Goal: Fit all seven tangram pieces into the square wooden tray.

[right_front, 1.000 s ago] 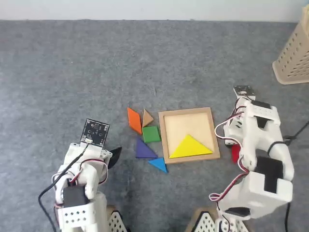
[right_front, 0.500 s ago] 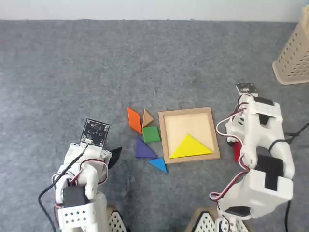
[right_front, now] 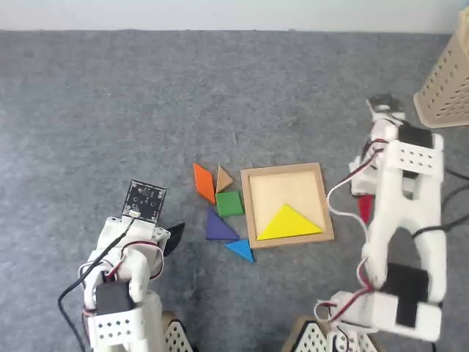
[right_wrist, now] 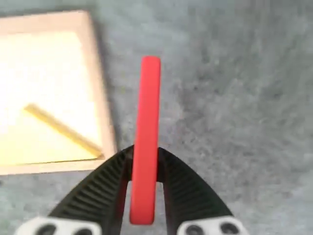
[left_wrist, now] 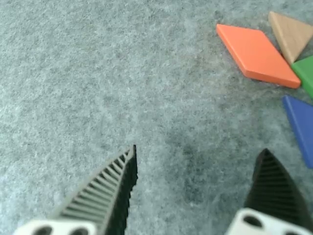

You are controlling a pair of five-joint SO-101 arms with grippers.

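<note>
The square wooden tray (right_front: 286, 170) lies mid-table with a yellow triangle (right_front: 288, 222) in its near part. My right gripper (right_wrist: 144, 169) is shut on a red piece (right_wrist: 145, 137) held on edge, lifted above the carpet just right of the tray (right_wrist: 98, 73); the red piece (right_front: 363, 209) peeks out beside the arm. Left of the tray lie an orange parallelogram (right_front: 204, 182), tan triangle (right_front: 223, 177), green square (right_front: 229, 203), purple triangle (right_front: 218, 226) and blue triangle (right_front: 241, 249). My left gripper (left_wrist: 195, 171) is open over bare carpet, left of these pieces.
Grey carpet covers the table. A beige slatted basket (right_front: 448, 81) stands at the far right edge. Open carpet lies beyond the tray and to the far left.
My right arm has risen and swung away from the near edge, lifting the red piece off the carpet. The left arm has not moved.
</note>
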